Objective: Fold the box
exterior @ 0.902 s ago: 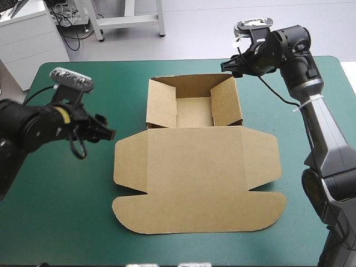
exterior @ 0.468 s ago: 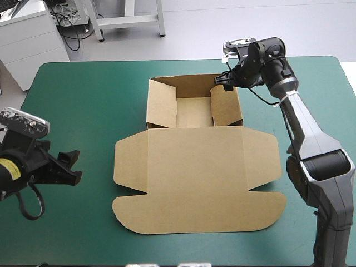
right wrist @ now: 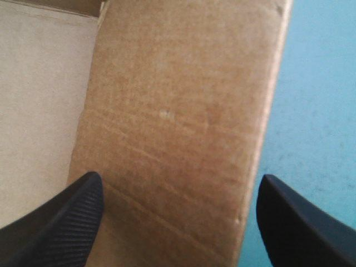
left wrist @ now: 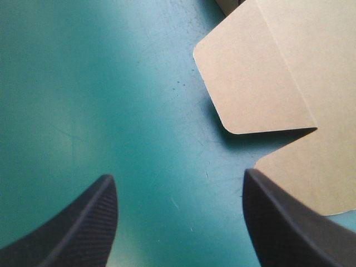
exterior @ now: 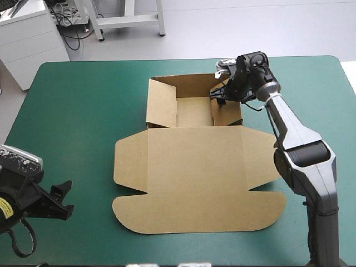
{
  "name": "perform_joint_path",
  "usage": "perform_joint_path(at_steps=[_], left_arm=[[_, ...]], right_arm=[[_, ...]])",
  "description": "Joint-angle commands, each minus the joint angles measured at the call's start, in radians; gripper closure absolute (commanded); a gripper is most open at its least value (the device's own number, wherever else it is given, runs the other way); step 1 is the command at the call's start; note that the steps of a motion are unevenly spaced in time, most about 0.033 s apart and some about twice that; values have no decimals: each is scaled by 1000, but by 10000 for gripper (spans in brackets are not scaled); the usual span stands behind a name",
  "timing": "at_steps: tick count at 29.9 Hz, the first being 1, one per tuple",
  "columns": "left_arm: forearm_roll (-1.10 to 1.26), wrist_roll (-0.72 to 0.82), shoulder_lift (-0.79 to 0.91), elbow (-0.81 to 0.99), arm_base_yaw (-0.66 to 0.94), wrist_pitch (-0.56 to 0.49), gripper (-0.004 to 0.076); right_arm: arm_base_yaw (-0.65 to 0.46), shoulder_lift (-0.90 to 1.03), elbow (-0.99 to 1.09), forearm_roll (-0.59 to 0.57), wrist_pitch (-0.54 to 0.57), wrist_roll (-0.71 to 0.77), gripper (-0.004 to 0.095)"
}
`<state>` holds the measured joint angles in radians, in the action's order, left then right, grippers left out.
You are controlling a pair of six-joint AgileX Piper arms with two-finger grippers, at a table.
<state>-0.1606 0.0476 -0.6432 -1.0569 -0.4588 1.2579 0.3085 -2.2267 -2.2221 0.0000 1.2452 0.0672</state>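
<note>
From above, the box [exterior: 194, 161] sits in the middle of the table [exterior: 83, 100], half made. Its far part is an open tray with the walls up, and the lid [exterior: 194, 200] lies flat toward the near edge with its flaps spread. The right gripper [exterior: 218, 93] hangs over the far end of the tray's right wall [exterior: 227, 110], fingers apart and holding nothing. I judge it is placed there to grip that wall and shift the box. The left gripper [exterior: 62, 198] is raised near the table's near left corner, well apart from the box, open and empty. It is probably parked out of the way

In the left wrist view the two black fingers stand wide apart, with only teal-green cover between them. Ahead lies a rounded side flap [left wrist: 250, 78] of the lid, flat on the table, and the lid's curved front edge runs close beside one finger. Neither finger appears to touch the board

In the right wrist view the fingers are spread wide, and the right wall's board fills the space between and ahead of them. The tray floor [right wrist: 39, 83] is on one side and bare cover on the other. The gripper straddles the wall without closing on it, which would suit a grip on the wall. The risk, as I see it, is the wall springing back once let go
</note>
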Motion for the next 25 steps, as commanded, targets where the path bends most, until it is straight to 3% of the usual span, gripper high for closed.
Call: perform_joint_path(at_steps=[1,4,8,9,15,25], left_arm=[[-12,0,5,-7,-6,25,267],[-12,0,8,-8,-6,27,267],[-15,0,8,-8,-6,25,274],[-16,0,8,-8,-6,29,274],[-12,0,8,-8,-6,39,274],[-7,0,8,-8,-6,39,276]], right_arm=[[0,43,-26,0,3,-2,323],[0,37,-26,0,3,-2,526],[0,37,-26,-72,3,-15,890],[0,37,-26,-93,3,-17,926],[-47,54,-26,-111,3,-52,930],[-255,98,-26,-137,3,-67,930]])
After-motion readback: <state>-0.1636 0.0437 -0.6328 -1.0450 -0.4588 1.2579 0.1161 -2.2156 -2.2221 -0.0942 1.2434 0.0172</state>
